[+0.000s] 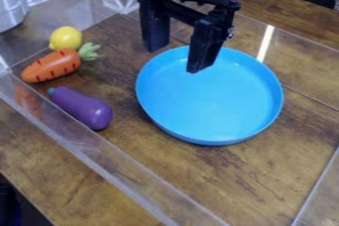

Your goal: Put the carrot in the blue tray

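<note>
Brown wood-grain surface (239, 192), clear plastic edging (113, 166)

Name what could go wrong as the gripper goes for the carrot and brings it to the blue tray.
The carrot lies right by the yellow lemon, so the open gripper might bump or catch the lemon. The purple eggplant sits between the carrot and the near-left side of the blue tray, so a low carry could knock it. The carrot tapers, so a grip near its narrow tip may slip.
</note>
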### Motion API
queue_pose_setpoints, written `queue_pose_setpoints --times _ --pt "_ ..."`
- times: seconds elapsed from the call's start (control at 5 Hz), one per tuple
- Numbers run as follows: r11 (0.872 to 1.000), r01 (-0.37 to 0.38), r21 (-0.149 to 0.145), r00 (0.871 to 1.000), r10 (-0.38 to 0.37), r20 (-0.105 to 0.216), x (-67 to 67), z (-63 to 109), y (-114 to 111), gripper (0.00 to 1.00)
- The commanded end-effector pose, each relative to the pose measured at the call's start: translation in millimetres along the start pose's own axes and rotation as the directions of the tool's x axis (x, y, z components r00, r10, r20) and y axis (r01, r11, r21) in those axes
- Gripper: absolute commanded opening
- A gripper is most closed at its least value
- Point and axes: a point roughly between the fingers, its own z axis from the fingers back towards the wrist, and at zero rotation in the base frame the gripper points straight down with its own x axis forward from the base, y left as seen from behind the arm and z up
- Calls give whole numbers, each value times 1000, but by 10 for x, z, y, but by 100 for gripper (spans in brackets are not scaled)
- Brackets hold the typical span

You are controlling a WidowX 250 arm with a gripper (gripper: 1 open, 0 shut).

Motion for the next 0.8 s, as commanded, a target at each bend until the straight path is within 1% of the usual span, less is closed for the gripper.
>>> queue_pose_setpoints --times 0.0,0.6 --pt "1000 22 2 1000 -22 -14 -4 -41 34 100" --pt "997 81 5 995 -81 -53 -1 -159 149 100"
